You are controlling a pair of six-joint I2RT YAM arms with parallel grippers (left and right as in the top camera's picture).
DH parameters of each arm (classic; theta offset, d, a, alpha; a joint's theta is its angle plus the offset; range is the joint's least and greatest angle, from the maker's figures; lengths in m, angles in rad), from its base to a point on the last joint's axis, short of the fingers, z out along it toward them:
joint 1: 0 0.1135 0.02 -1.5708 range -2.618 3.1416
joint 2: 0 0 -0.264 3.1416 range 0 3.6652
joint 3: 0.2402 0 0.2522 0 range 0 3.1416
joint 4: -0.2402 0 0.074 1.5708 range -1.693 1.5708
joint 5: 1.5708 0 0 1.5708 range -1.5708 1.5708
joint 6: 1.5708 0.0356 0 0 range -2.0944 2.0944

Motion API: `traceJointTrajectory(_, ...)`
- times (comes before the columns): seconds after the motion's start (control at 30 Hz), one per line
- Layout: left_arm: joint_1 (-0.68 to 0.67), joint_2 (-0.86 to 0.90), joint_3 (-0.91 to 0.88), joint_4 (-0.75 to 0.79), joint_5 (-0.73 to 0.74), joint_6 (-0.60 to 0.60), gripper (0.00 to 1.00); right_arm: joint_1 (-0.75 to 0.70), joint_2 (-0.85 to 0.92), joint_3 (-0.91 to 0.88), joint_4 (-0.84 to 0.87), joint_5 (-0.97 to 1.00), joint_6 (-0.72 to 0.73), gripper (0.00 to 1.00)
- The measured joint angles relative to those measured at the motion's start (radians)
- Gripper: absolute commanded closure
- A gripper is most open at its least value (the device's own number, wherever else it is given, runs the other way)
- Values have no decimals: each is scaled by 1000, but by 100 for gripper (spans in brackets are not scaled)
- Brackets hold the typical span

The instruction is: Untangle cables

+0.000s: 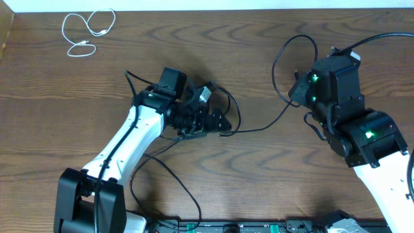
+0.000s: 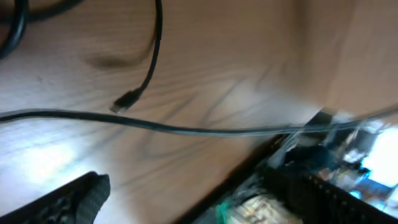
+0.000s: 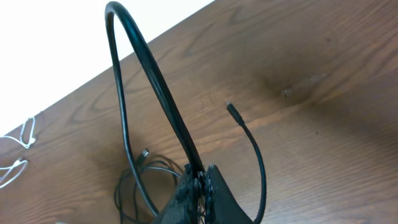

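1. A dark wood-grain worktop (image 1: 259, 188) is carrying everything, with a pale strip running along its far edge.
2. The white cable (image 1: 87, 32) is lying in loose loops near the far left corner, well apart from both arms.
3. A bunch of black cables (image 1: 238, 115) is lying around the left claw (image 1: 217, 122), near the middle of the worktop.
4. The left claw is standing with its jaws wide apart and is clamping nothing.
5. In its wrist view one finger (image 2: 71, 198) is showing at the lower left. A black strand (image 2: 186, 129) is crossing the picture beyond it, and a small plug end (image 2: 124, 101) is resting on the wood just above that strand.
6. The right claw (image 3: 200, 177) is pressing its jaws together on a looped black cable (image 3: 151, 70). This cable is arching high above the fingers and dropping back toward the bunch.
7. Beside the right claw a second cable tip (image 3: 233, 112) is curving upward, its plug pointing toward the far edge. Whether it is touching the wood is not clear.
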Motion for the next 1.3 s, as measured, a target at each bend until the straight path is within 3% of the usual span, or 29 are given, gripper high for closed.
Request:
traceJointTrajectory(0.27,-5,0,0,4,11,-486,4,0,0,0,1,-4,14,98)
traceJointTrajectory(0.7,-89,0,0,5,-127,-1075,4,0,0,0,11,-34,20,99)
traceJointTrajectory(0.93,-88,0,0,5,-267,-1217,15,0,0,0,49,-57,32,99)
traceJointTrajectory(1.1,-88,0,0,20,-341,-1255,17,0,0,0,145,-115,65,99)
traceJointTrajectory(1.3,-88,0,0,27,-414,-1276,32,0,-2,0,252,-181,79,99)
